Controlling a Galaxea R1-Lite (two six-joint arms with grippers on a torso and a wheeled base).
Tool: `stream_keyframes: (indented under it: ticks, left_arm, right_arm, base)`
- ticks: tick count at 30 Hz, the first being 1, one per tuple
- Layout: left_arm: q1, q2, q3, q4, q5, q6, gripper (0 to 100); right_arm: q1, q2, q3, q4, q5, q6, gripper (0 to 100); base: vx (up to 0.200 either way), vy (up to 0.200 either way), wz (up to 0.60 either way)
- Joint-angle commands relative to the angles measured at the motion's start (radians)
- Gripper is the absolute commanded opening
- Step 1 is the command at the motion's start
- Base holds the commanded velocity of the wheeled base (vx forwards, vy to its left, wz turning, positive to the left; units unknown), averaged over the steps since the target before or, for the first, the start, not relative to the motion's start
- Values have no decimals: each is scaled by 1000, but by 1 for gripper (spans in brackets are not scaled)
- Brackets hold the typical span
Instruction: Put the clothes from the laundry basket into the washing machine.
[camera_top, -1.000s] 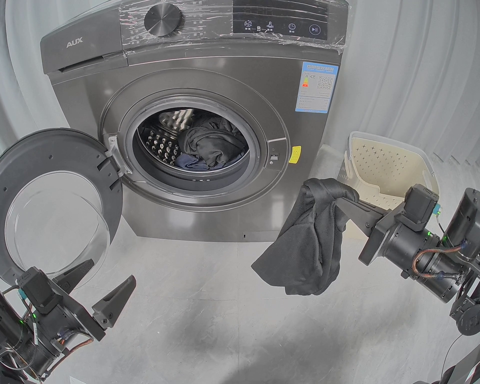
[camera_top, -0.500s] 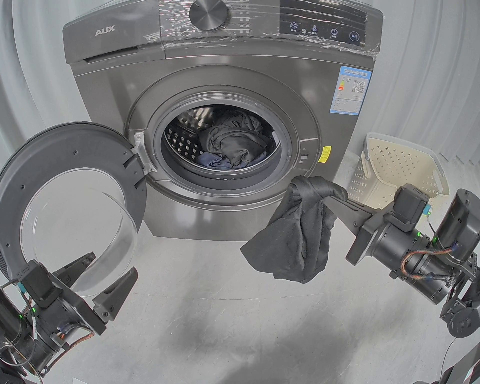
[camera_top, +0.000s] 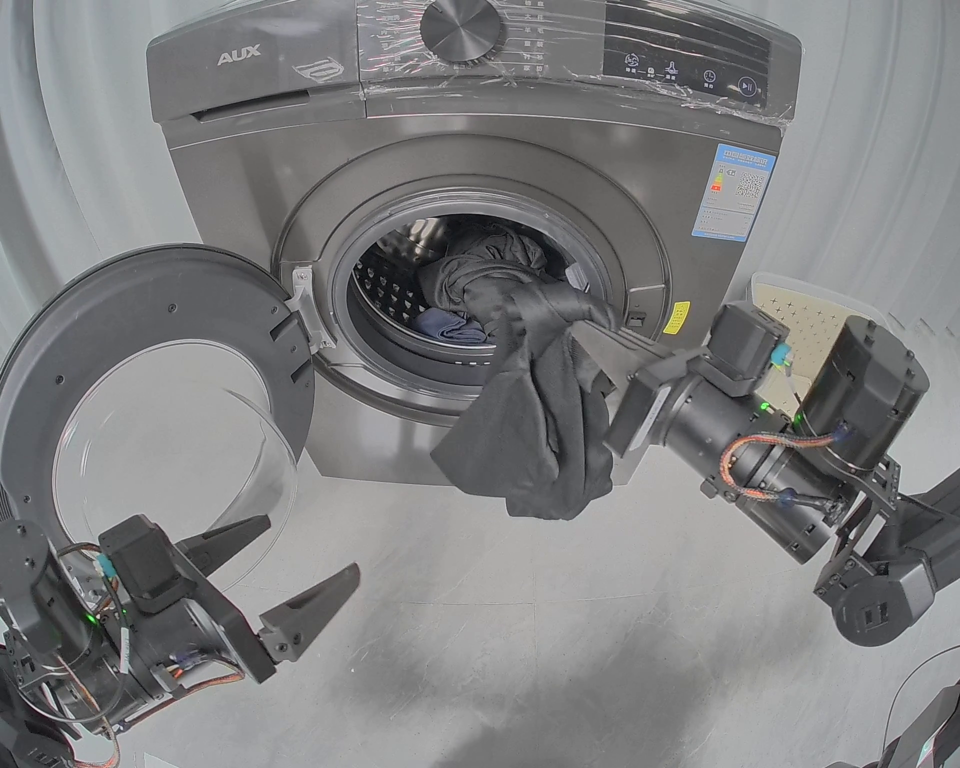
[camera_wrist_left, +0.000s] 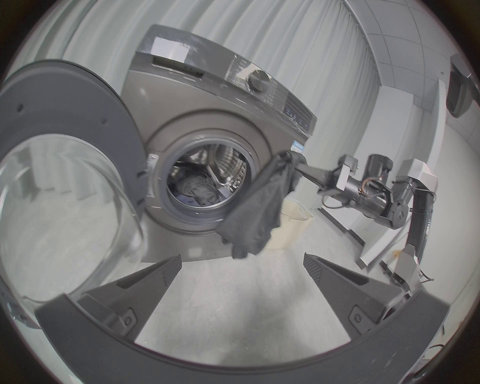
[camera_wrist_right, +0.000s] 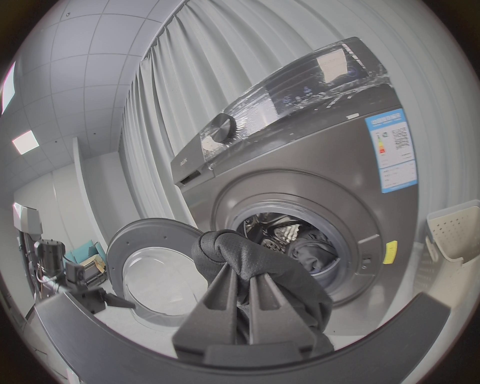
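A grey front-loading washing machine (camera_top: 250, 170) stands with its round door (camera_top: 150, 340) swung open to the left. Dark clothes (camera_top: 470, 265) lie inside the drum. My right gripper (camera_top: 575, 320) is shut on a black garment (camera_top: 535, 420), which hangs in front of the lower right of the drum opening. The same garment (camera_wrist_right: 250, 260) drapes over the shut fingers in the right wrist view, and shows as hanging cloth (camera_wrist_left: 260, 205) in the left wrist view. My left gripper (camera_top: 290, 570) is open and holds nothing, low at the left near the door. The cream laundry basket (camera_top: 810, 305) stands right of the machine, partly hidden by my right arm.
Pale curtains (camera_top: 880, 150) run behind the machine. Light grey floor (camera_top: 500, 640) lies in front of it. The open door's glass bowl (camera_top: 170, 440) juts out close to my left gripper.
My right gripper carried the black garment left and up, from beside the basket to the drum opening. The head view shifted, with the machine now closer and further right. My left gripper stays open.
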Motion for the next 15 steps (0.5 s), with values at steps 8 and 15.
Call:
stream_keyframes:
  ticks: [8, 15]
  left_arm:
    - [10, 230, -75, -36, -106, 2, 100]
    - [10, 376, -78, -174, -109, -6, 100]
  right_arm:
    - [45, 96, -120, -42, 1, -2, 0]
    - [45, 98, -145, -43, -1, -2, 0]
  base:
    - [0, 0, 0]
    - [0, 0, 0]
